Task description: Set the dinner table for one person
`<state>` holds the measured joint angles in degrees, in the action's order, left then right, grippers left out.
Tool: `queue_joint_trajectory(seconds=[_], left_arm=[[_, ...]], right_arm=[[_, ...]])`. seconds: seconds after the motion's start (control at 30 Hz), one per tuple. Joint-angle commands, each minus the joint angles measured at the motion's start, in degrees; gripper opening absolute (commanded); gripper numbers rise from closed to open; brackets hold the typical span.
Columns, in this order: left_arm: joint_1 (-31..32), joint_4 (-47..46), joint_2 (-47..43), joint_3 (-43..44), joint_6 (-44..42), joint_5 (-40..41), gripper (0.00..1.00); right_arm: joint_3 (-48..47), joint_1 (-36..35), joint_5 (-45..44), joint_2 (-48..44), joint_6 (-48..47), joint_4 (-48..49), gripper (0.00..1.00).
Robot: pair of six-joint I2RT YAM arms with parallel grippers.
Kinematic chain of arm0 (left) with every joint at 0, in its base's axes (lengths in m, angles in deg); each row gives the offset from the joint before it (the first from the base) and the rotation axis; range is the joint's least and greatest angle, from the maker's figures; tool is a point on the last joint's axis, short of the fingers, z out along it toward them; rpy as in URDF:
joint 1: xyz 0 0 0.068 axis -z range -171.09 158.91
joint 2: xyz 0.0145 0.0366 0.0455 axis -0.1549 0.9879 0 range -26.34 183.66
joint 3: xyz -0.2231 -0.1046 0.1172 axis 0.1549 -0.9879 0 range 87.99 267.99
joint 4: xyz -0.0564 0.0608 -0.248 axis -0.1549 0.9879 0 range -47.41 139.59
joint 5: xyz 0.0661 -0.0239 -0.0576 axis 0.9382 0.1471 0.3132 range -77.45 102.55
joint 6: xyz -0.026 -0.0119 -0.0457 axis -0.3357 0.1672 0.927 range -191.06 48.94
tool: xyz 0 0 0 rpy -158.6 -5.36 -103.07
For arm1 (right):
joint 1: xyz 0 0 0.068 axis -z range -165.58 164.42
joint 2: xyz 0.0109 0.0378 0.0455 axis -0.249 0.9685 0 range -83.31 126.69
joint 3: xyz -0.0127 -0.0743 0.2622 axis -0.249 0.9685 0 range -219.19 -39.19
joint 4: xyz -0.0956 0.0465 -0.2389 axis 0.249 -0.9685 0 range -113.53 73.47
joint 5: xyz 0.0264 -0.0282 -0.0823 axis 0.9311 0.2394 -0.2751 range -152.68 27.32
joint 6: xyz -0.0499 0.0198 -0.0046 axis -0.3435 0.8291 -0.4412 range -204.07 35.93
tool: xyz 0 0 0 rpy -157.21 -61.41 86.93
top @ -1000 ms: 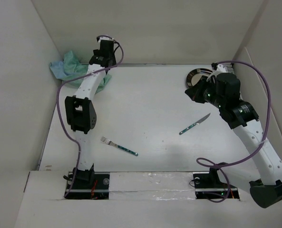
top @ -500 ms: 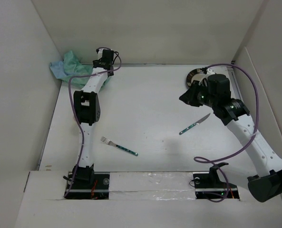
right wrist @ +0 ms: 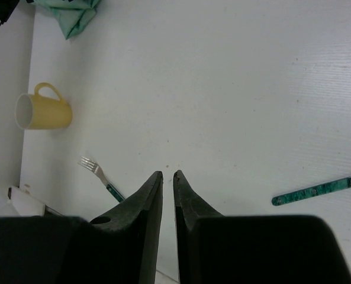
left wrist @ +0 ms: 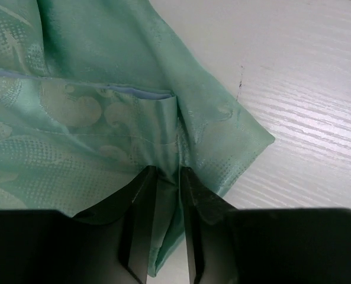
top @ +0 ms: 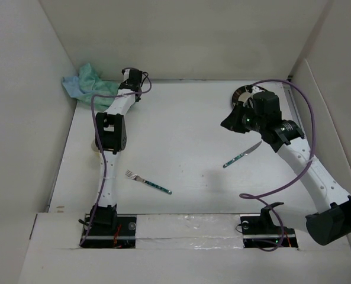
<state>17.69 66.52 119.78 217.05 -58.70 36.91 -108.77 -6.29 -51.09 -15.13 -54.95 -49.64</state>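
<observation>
Pinches a fold of the mint-green cloth (left wrist: 74,118) in the left pincer (left wrist: 166,174), clenched on the fabric at the lower middle of the left wrist view. Shows the rest of the cloth bunched to the left and running up to the top edge, with the bare white desk (left wrist: 305,89) on the right of that frame under the cloth's corner.

From above, places the cloth crumpled in the upper left of the frame, against the left wall, with the left arm stretched up to it from the bottom edge. Gives most of the overhead frame to the desk, flat and matte white, with white walls on its sides.

Holds the right pincer (top: 229,121) right of centre in the overhead frame, above the desk and touching nothing. In the right wrist view, brings its two dark fingers (right wrist: 151,201) all but together, with only a thin slit between them: clenched, nothing gripped.

Shows a dark shiny round dish (top: 244,93) at the upper right, partly hidden behind the right arm. Shows a green-handled knife (top: 242,155) lower and right of centre, blade toward the upper right. Shows a fork (top: 147,182) left of centre and lower, tines toward the upper left, well apart from the knife. Catches a yellow mug (right wrist: 42,112) at the left edge of the right wrist view; cannot tell whether upright or tipped.
</observation>
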Motion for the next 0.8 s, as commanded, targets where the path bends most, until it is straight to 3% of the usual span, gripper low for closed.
queue_joint_trajectory(seconds=[0.0, 0.13, 0.33, 0.63, 0.77], left_arm=[[-0.8, -0.6, -1.1, 2.9, 0.0, -0.5, 0.2], [-0.8, 0.4, -1.4, 2.2, -0.1, -1.7, 0.0], [4.7, -0.6, -6.2, 2.2, -0.7, -4.1, 0.0], [20.4, -0.6, -15.1, 1.3, -1.3, -9.1, 0.0], [22.9, -2.1, -22.1, -7.3, 0.4, -9.8, 0.0]], right_arm=[[-1.4, -0.2, 0.5, -0.1, -0.8, 0.1, 0.18], [-1.4, -0.2, -0.9, -0.2, -0.9, 0.2, 0.18], [-1.3, -0.2, -1.2, -0.1, -1.0, 1.5, 0.18], [-1.4, 0.3, -1.6, -0.5, -1.0, 2.9, 0.18], [-0.4, 0.3, -1.9, -1.0, -0.6, 3.0, 0.18]])
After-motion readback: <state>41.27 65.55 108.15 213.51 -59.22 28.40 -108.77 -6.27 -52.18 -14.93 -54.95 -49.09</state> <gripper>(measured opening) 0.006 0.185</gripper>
